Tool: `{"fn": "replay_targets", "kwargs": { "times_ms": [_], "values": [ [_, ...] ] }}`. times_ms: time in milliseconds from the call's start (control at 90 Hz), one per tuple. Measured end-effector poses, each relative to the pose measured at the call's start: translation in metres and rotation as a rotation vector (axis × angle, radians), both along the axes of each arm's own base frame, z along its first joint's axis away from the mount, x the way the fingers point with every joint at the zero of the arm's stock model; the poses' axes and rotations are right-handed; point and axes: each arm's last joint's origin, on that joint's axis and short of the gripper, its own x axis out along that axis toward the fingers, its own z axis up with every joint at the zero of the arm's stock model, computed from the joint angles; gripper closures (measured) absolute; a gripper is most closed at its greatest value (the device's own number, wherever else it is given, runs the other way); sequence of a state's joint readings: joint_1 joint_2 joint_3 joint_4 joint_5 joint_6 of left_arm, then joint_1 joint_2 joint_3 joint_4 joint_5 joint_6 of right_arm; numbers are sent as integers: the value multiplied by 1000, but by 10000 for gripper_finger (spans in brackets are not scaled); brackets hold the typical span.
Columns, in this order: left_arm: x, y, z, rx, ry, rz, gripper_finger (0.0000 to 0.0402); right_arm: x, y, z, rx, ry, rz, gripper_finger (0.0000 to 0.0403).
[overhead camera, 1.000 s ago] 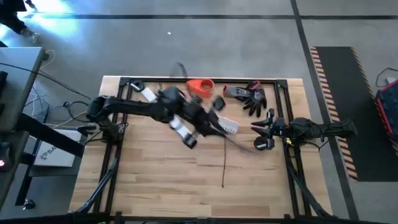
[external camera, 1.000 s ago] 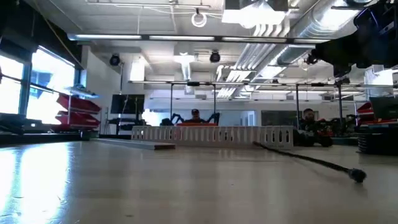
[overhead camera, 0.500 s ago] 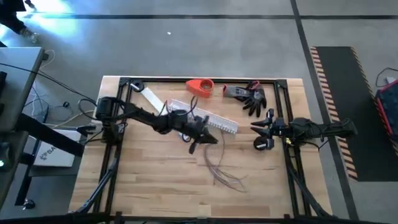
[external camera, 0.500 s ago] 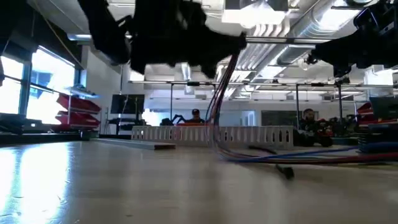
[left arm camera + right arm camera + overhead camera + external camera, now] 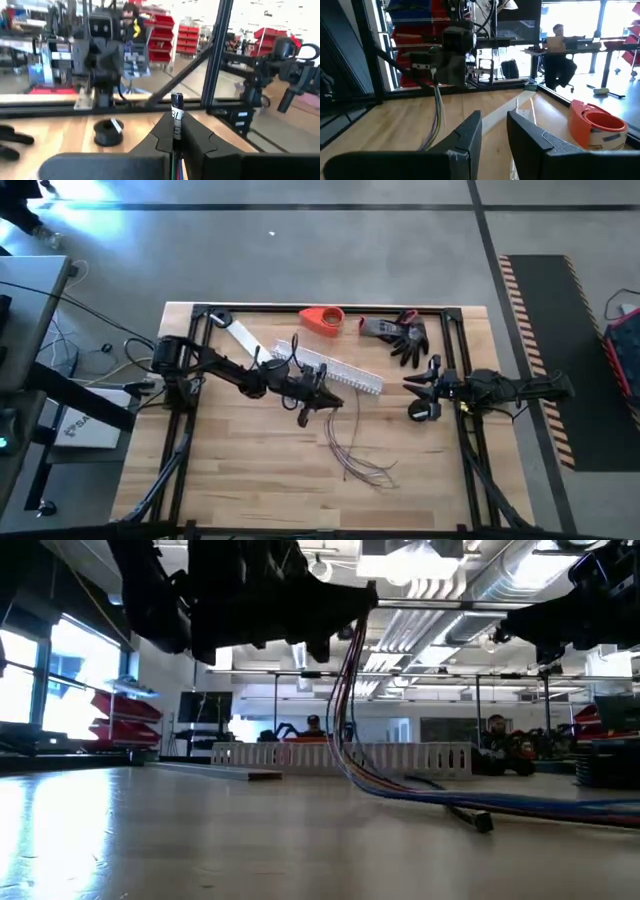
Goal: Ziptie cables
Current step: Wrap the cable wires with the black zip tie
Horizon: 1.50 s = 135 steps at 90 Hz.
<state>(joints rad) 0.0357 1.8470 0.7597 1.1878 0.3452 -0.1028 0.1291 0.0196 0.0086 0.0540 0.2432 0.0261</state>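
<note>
Where left jaws [image 5: 322, 402] clamp, cables [image 5: 350, 452] dangling.

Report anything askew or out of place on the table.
The cables hang from the left gripper by one end, the loose ends splayed across the table. The right gripper waits open at the right edge.

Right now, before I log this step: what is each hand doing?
Left hand: shut on the thin multicoloured cables, lifting one end.
Right hand: open, empty, waiting at the table's right edge.
</note>
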Motion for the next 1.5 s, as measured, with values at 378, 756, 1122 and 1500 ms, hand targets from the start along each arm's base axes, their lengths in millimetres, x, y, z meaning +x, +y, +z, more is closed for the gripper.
{"fn": "replay_targets", "kwargs": {
  "times_ms": [378, 756, 1122, 1500],
  "values": [
    [-12, -7, 45, -49, -188, 22, 400, -1, -1, 12, 323, -161, -7, 325],
    [-11, -7, 79, -16, -290, 141, 400, 20, 4, 13, 546, -134, 63, 312],
    [2, -10, 88, -17, -212, 185, 400, 114, 1, 57, 268, 247, 296, 181],
    [3, -10, 90, -46, -219, 259, 400, 209, -42, 65, 162, 351, 714, 160]
  ]
}}
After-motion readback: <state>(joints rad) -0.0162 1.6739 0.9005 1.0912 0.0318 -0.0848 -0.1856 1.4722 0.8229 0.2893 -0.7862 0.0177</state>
